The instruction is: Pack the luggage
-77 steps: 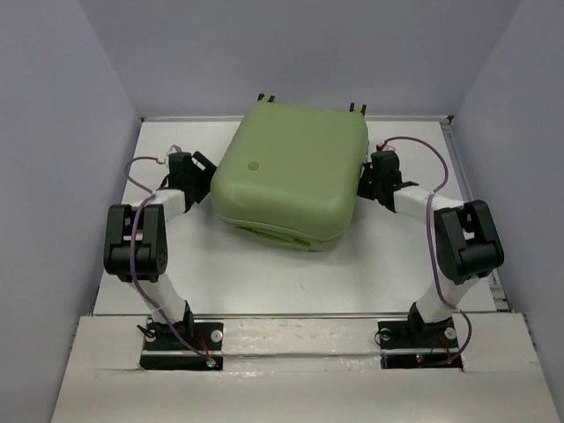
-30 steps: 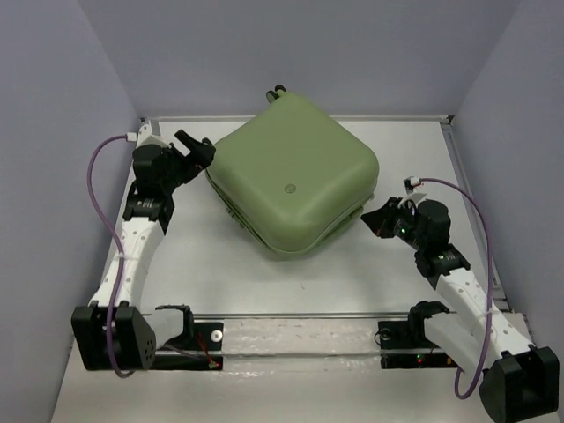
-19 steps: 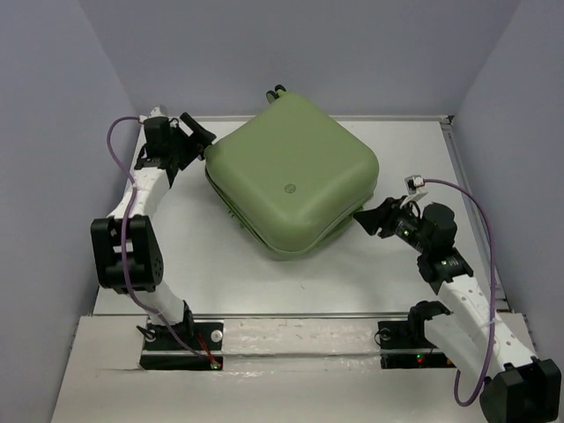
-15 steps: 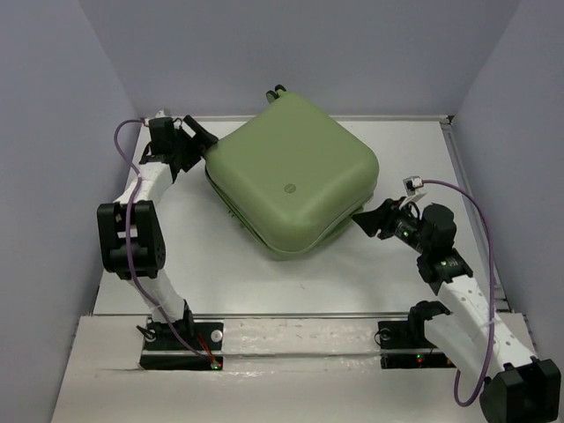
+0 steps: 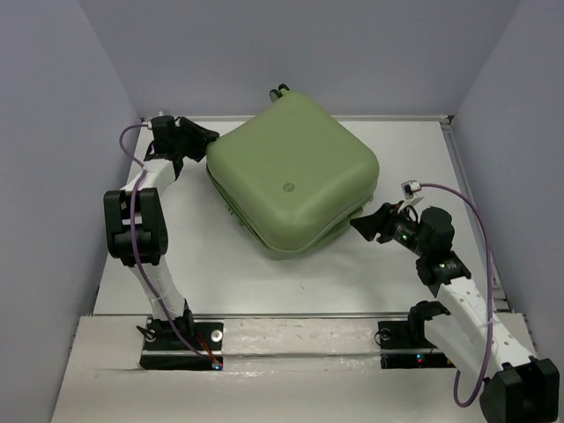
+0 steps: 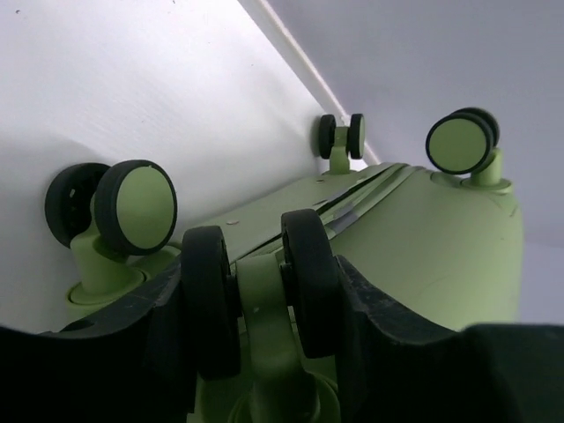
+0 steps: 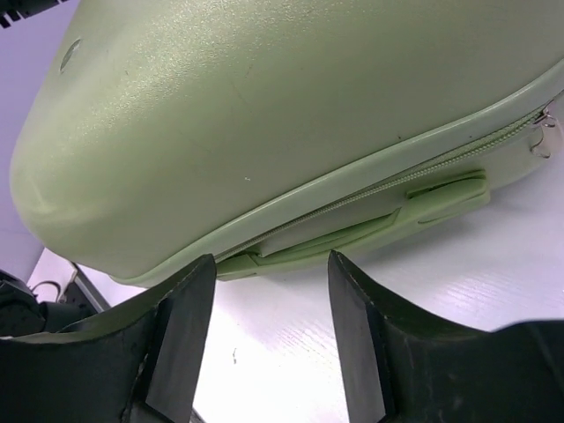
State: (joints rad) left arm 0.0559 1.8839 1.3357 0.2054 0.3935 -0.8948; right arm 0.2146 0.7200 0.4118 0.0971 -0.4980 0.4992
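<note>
Bracing the closed luggage (image 5: 291,176) looks like the step in hand, with packing itself seemingly done and the shell shut. It lies flat on the surface (image 5: 397,150), emblem (image 5: 286,187) upward, turned corner-on to the arms. The wheel end points far-left and the handle (image 7: 352,220) end near-right, so I judge the long axis to run along that diagonal, though the shell looks almost square. The left gripper (image 5: 203,138) appears clamped on a caster wheel (image 6: 308,286). The right gripper (image 7: 270,264) stands apart, holding nothing, just off the handle; next it likely must close in squarely without sliding the case
</note>
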